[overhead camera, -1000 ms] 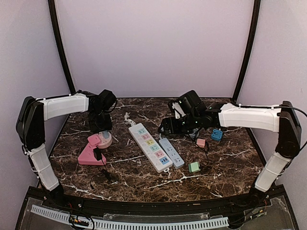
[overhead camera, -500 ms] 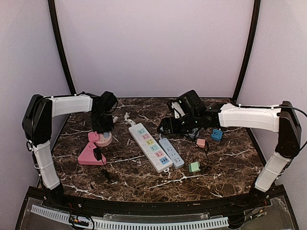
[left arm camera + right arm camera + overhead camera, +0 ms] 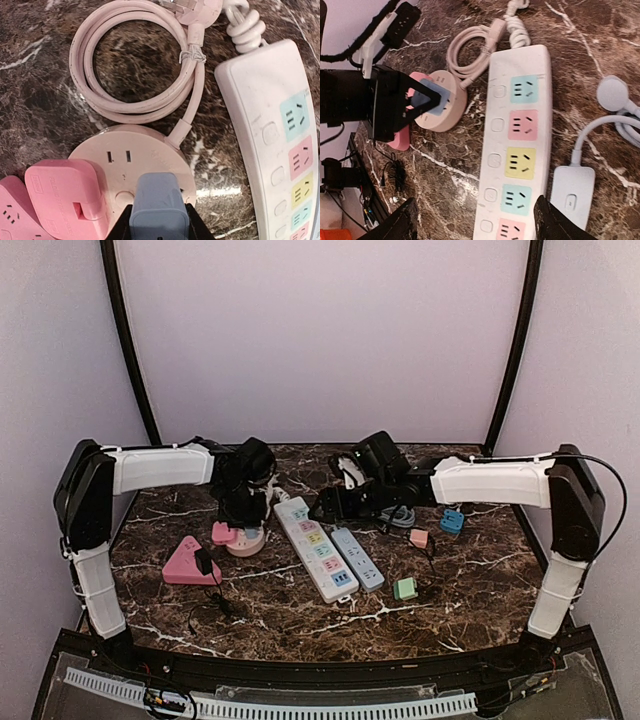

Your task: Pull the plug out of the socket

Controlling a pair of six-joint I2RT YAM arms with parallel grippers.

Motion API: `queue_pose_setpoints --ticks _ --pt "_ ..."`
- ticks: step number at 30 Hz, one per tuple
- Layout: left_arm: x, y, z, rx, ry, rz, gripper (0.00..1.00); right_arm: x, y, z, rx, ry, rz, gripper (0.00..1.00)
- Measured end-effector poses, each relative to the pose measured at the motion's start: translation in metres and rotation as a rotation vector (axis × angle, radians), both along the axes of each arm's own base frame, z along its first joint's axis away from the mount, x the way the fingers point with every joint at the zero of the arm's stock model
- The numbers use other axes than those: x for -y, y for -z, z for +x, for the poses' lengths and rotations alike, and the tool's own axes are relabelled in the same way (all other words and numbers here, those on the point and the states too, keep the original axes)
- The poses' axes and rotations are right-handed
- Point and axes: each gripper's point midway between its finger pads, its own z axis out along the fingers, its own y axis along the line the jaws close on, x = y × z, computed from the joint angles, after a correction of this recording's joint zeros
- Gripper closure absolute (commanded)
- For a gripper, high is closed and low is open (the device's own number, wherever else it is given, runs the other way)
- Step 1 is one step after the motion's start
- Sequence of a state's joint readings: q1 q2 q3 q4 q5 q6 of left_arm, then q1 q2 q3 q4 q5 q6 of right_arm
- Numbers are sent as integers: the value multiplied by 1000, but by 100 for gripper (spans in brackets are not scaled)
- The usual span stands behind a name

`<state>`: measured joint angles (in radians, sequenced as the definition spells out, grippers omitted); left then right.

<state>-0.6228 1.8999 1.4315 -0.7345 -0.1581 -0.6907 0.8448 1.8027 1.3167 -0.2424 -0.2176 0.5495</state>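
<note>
A round pale-pink socket lies on the marble table, with a blue plug standing in its near side and a pink plug beside it. My left gripper is shut on the blue plug, one black finger on each flank. From above, the left gripper hangs over the round socket, just left of the long white power strip. My right gripper stands open above that white strip, holding nothing. The right wrist view also shows the round socket and the blue plug.
The socket's coiled pink cord lies behind it. A pink triangular socket with a black plug sits at the left. A smaller grey strip lies right of the white one, with green, pink and blue cubes further right.
My left gripper has closed on the blue plug and moved right, and the round socket has slid with it toward the white strip. The right gripper has shifted slightly left.
</note>
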Motion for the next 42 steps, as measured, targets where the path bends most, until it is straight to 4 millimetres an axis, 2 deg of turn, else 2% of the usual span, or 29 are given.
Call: queue_pose_setpoints --ticks 4,8,12,18,25,29,32,42 --pt "12 3 -19 -14 49 -11 88 -31 0 1 -61 -57 109 26" --pt "7 -2 -40 -21 49 -50 88 -55 12 -6 -150 -109 190 27" --pt "1 -13 -56 -19 41 -90 88 -77 28 -18 -229 -157 226 27" --pt "2 -35 -66 26 29 -184 88 -106 31 -27 -284 -210 279 26" --pt "8 -48 -66 67 10 -256 88 -118 30 -27 -319 -216 316 27" --pt "14 -53 -61 96 3 -290 88 -121 32 -27 -342 -212 327 32" --pt "16 -58 -58 116 -2 -312 88 -122 35 -27 -356 -204 330 41" --pt "20 -74 -54 171 -3 -366 88 -124 21 -15 -366 -191 394 57"
